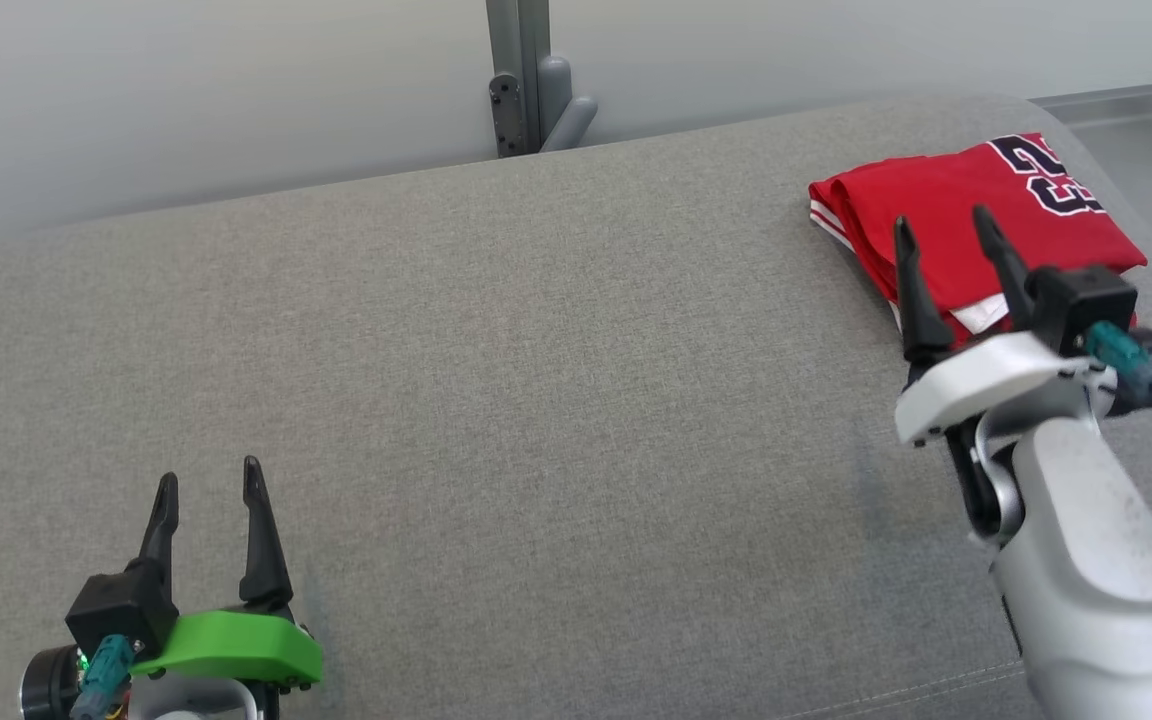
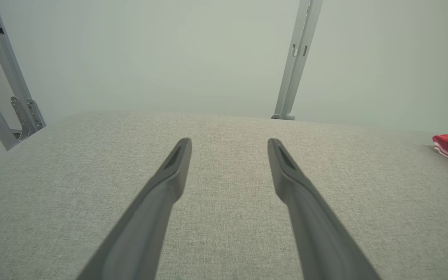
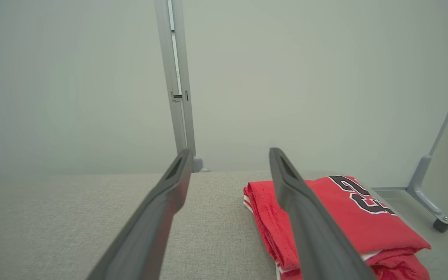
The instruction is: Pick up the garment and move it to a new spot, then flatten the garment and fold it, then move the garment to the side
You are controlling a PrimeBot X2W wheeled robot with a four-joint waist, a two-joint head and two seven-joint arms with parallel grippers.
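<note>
You see the folded red garment (image 1: 1056,240) lying at the far right end of the grey cushion (image 1: 536,350). Your right gripper (image 1: 941,220) stands spread and empty at its near left edge, one finger over the cloth and the other over bare cushion. Your left gripper (image 1: 211,472), also spread and empty, sits well apart at the near left.

A grey woven upholstered surface (image 1: 536,350) is seen backed by a pale plain wall (image 1: 186,90), against which a grey metal post (image 1: 519,60) is set, a second frame leg (image 3: 418,177) being noted at the right
</note>
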